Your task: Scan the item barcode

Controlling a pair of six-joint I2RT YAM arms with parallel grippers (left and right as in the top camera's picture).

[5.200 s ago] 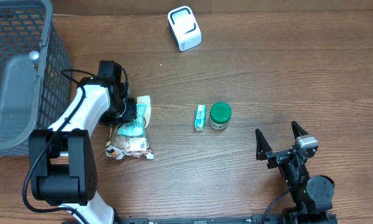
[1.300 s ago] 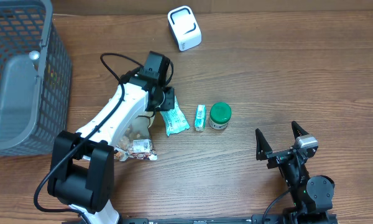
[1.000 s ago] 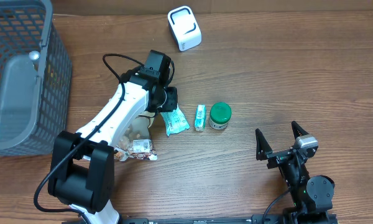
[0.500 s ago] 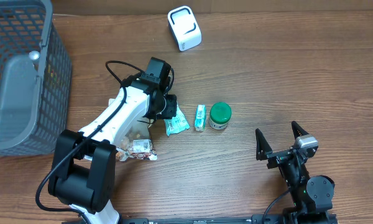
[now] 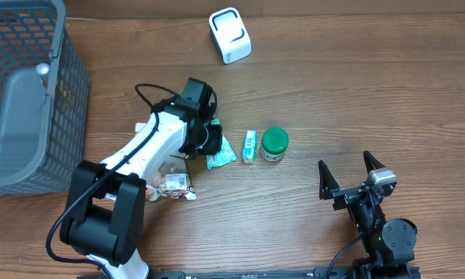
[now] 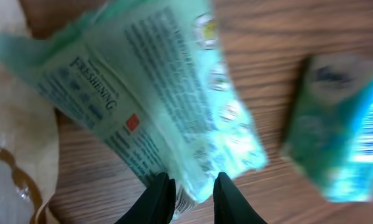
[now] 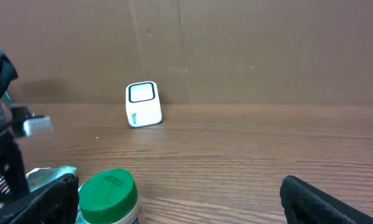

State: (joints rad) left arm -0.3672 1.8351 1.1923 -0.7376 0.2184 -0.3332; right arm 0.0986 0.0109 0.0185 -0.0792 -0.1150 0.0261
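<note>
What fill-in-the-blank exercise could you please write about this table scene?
1. The left jaws are slightly open over a mint-green packet printed ____.
2. The jar beside the small teal packet has a ____ lid.
3. The right jaws stand ____, holding nothing.
4. The scanner is ____ in colour.
Missing words: FRESHENING; green; open; white.

Left end effector [image 6: 191,182] slightly open, right [image 5: 345,169] wide.
</note>
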